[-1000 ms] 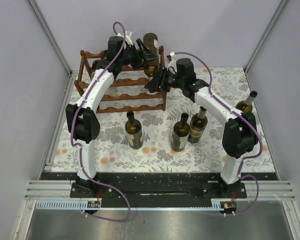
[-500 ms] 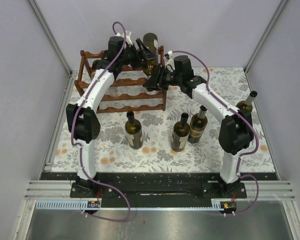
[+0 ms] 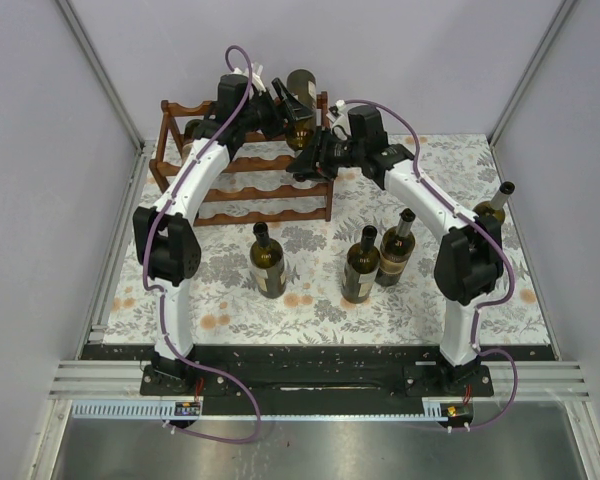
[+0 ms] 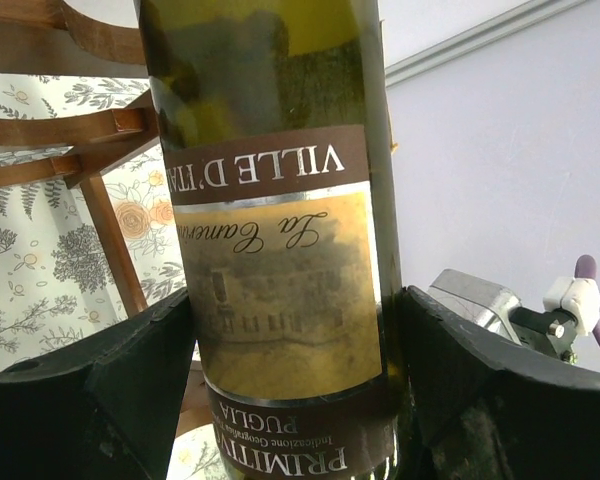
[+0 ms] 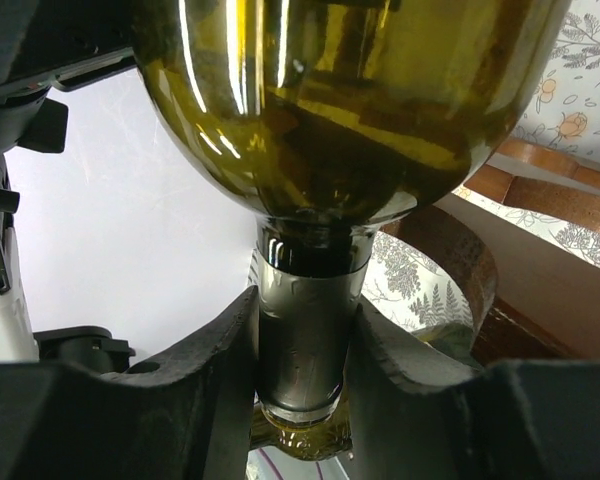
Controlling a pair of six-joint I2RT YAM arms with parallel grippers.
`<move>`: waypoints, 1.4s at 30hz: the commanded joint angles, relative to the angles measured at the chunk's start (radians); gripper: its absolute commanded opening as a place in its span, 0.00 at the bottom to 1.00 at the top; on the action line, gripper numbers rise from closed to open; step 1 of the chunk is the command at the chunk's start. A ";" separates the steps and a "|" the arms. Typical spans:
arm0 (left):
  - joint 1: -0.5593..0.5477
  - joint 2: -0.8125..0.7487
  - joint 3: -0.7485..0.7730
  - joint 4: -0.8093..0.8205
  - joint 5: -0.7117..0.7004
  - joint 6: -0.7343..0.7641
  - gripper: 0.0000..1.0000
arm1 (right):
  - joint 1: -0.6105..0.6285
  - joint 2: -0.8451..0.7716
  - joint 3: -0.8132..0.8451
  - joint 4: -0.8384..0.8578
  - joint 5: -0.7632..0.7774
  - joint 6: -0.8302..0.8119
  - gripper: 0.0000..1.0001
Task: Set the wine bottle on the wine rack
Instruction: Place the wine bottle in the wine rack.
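The left gripper (image 4: 290, 345) hugs the bottle (image 4: 280, 250) by its body, the right gripper (image 5: 305, 350) clamps its neck. They share its weight above the rack (image 3: 240, 190) at eleven o'clock, seemingly to lay it down.

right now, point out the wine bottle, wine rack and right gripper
wine bottle (image 4: 280, 290): left wrist view, its label
wine rack (image 3: 270, 188): top external view, a wavy rail
right gripper (image 5: 305, 350): right wrist view, between fingers
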 commanded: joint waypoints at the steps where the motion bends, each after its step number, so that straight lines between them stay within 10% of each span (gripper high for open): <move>1: 0.029 0.028 -0.043 -0.013 -0.053 0.219 0.00 | -0.078 -0.064 0.149 0.104 -0.102 -0.008 0.36; 19: 0.028 0.008 -0.097 -0.031 -0.096 0.250 0.13 | -0.107 -0.004 0.305 -0.070 -0.154 -0.022 0.18; 42: 0.028 0.029 -0.100 -0.042 -0.067 0.285 0.68 | -0.106 -0.020 0.278 -0.050 -0.153 0.024 0.14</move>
